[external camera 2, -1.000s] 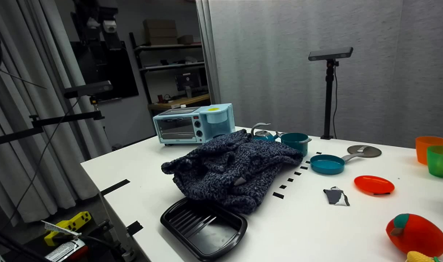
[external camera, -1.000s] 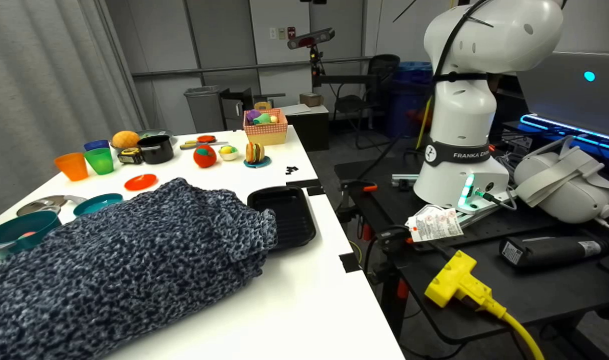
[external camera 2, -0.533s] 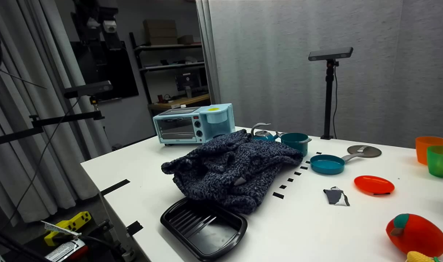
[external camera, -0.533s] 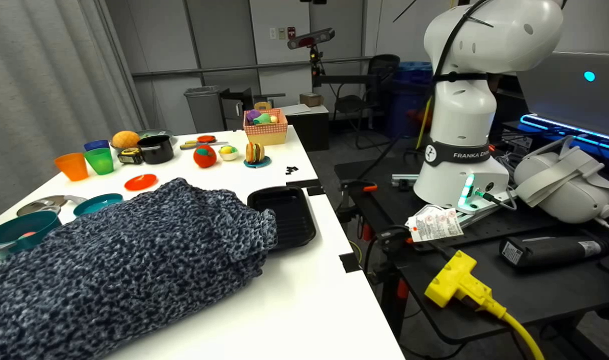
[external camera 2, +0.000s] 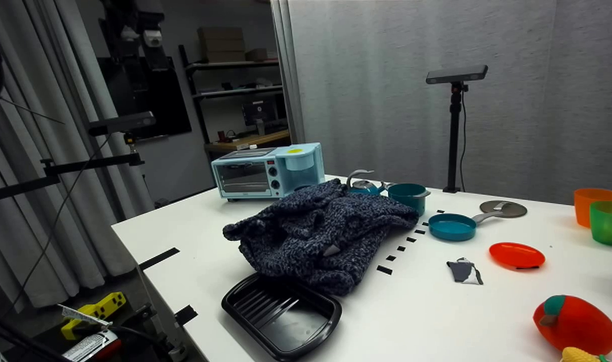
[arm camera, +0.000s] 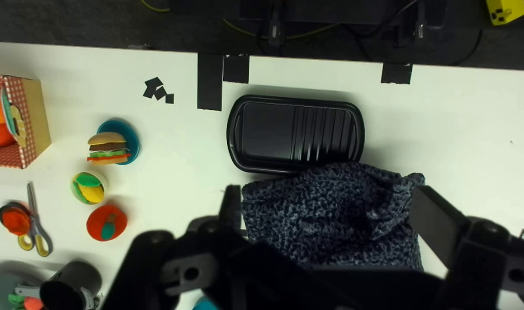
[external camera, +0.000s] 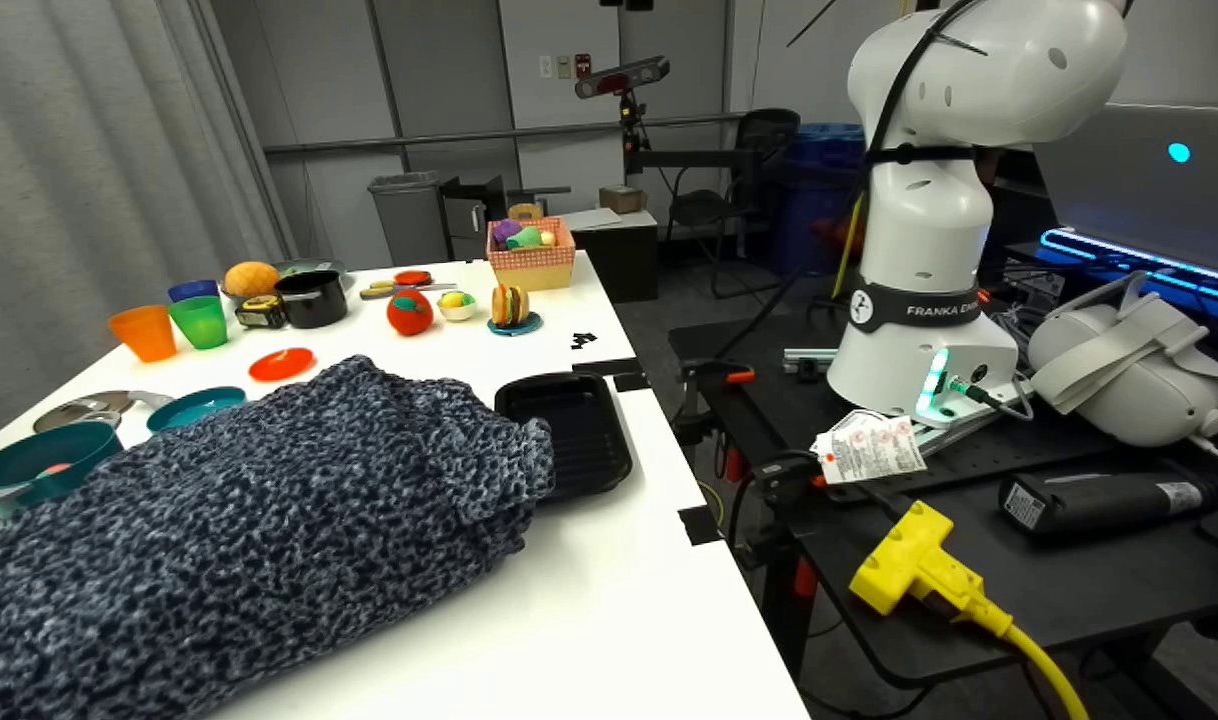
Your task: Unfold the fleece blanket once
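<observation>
The fleece blanket (external camera: 299, 500) lies crumpled and folded in a thick heap on the white table, mottled dark navy and pale grey. It also shows in an exterior view (external camera 2: 306, 246), with a small grey tag on its side. In the wrist view the blanket (arm camera: 305, 215) lies beneath my gripper (arm camera: 326, 188), its lower part hidden by the gripper body. My gripper is open and empty, its fingers apart on either side of the blanket's outline, high above it. In an exterior view the dark hand hangs at the top left.
A black tray (arm camera: 266, 129) stands against the blanket, whose edge overlaps its rim. A teal pot (external camera 2: 409, 196), a teal pan (external camera 2: 451, 229) and a light-blue toaster oven (external camera 2: 245, 178) stand near the blanket. A red plate (external camera: 282, 364) and toy foods lie farther off.
The dark hand at the top left of an exterior view has stayed still. The blanket and the other objects have not moved.
</observation>
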